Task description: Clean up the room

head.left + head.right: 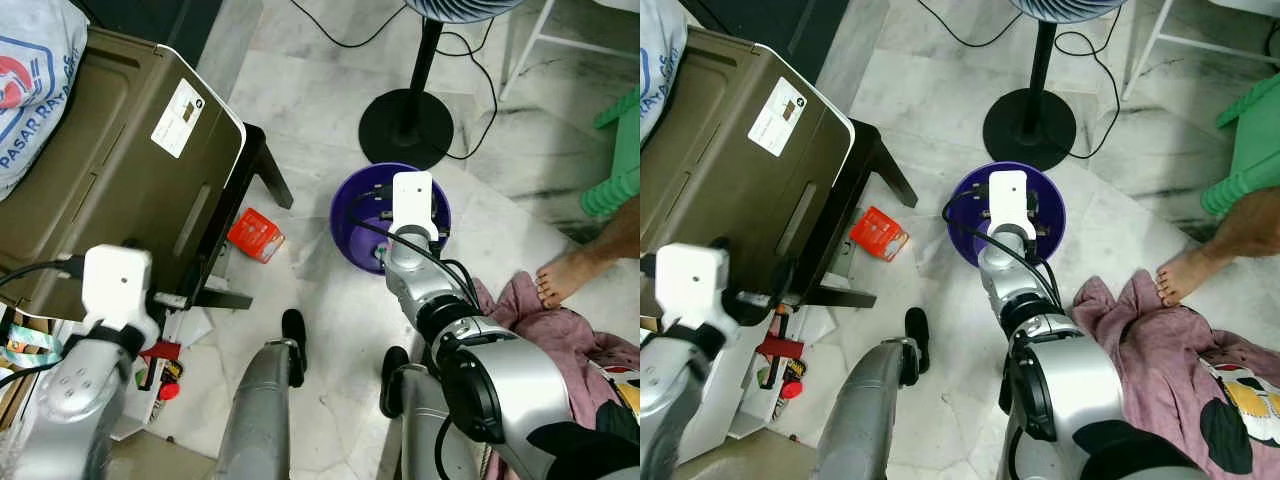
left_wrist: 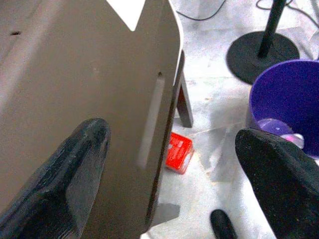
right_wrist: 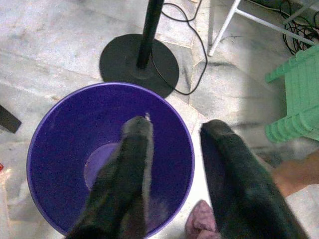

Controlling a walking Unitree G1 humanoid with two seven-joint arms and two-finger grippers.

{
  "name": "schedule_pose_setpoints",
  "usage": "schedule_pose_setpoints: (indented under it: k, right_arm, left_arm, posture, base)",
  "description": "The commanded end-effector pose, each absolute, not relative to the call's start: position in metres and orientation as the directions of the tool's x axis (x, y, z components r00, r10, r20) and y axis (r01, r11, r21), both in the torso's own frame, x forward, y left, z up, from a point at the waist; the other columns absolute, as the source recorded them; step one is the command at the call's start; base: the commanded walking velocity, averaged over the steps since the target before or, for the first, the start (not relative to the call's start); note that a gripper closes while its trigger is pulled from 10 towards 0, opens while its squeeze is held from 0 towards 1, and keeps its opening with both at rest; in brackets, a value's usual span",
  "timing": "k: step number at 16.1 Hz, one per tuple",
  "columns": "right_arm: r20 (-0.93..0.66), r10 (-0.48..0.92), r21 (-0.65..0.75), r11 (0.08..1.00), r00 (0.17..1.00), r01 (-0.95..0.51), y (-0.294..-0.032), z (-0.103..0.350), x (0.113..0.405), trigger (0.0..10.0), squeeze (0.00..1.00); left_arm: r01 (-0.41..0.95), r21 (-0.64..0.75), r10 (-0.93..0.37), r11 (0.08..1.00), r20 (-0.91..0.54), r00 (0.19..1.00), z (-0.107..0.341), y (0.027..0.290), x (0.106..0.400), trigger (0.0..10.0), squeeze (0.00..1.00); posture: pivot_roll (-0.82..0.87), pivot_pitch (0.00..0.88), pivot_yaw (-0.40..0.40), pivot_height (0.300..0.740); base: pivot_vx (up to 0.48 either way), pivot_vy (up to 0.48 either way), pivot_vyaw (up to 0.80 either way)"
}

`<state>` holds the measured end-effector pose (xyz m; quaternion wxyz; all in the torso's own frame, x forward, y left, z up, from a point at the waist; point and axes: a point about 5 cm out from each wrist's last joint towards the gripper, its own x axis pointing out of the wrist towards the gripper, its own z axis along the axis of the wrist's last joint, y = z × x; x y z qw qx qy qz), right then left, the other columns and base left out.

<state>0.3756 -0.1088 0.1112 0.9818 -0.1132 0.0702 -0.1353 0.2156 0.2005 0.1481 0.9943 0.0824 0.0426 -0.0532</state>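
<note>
Right wrist view is looking straight down into the purple bucket (image 3: 109,154), with the right gripper (image 3: 174,149) hanging over its rim. The two black fingers are spread apart and holding nothing, one inside the rim line and the other just outside it.

The bucket looks empty from here apart from a pale patch on the bottom, though the blur makes it hard to be sure.

So the thing that matters is which way the clutter is lying. The pink cloth (image 1: 1160,340) is sitting on the floor just to the robot's right of the bucket, close behind the right gripper, near a person's bare foot (image 1: 1185,272). The red packet (image 1: 256,235) is lying on the other side, by the black table leg (image 1: 268,170).

Left gripper (image 2: 169,169) is wide open and empty too, hovering beside the brown box (image 1: 120,160). My guess: right arm for the cloth, left for the packet.
</note>
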Motion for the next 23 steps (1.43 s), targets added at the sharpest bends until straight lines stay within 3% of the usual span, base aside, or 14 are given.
schedule_pose_setpoints:
  k: [1,7,10,12,16,20,23]
  right_arm:
    - [-0.153,-0.269,-0.219,0.947,0.951,0.233,-0.108,0.098,0.369,10.0,1.0]
    - [-0.118,-0.168,-0.174,0.974,0.979,0.146,-0.136,0.083,0.354,10.0,1.0]
    - [-0.07,-0.096,-0.205,0.976,0.993,0.079,-0.16,0.082,0.321,10.0,1.0]
    - [-0.034,-0.034,-0.253,0.967,0.999,0.024,-0.176,0.089,0.28,10.0,1.0]
    - [-0.017,0.039,-0.29,0.956,0.999,-0.042,-0.186,0.088,0.233,10.0,1.0]
    - [0.027,0.163,-0.319,0.936,0.986,-0.146,-0.172,0.101,0.242,10.0,1.0]
    - [0.103,0.101,-0.267,0.961,0.99,-0.07,-0.167,0.116,0.272,10.0,1.0]
  left_arm:
    - [0.104,0.151,-0.086,0.983,-0.122,0.989,0.139,0.2,0.216,10.0,0.0]
    - [0.146,0.099,-0.144,0.984,-0.023,0.989,0.143,0.173,0.256,10.0,0.0]
    - [0.168,0.092,-0.17,0.982,0.015,0.985,0.142,0.166,0.268,10.0,0.0]
    - [0.186,0.123,-0.195,0.975,0.069,0.978,0.144,0.158,0.272,10.0,0.0]
    - [0.197,0.137,-0.211,0.971,0.1,0.972,0.141,0.156,0.275,10.0,0.0]
    - [0.181,0.127,-0.196,0.975,0.119,0.973,0.133,0.152,0.282,10.0,0.0]
    - [0.127,0.102,-0.142,0.987,0.164,0.976,0.134,0.153,0.292,10.0,0.0]
  posture:
    - [0.28,0.451,0.128,0.74]
    - [0.16,0.317,0.087,0.74]
    - [0.09,0.24,0.069,0.74]
    - [0.06,0.173,0.062,0.74]
    - [0.0,0.085,0.066,0.74]
    - [-0.03,0.0,0.073,0.74]
    - [-0.02,0.0,0.057,0.74]
  base:
    - [0.0,0.0,0.0]
    - [0.0,0.0,0.0]
    - [0.0,0.0,0.0]
    - [0.0,0.0,0.0]
    - [0.0,0.0,0.0]
    - [0.0,0.0,0.0]
    - [0.0,0.0,0.0]
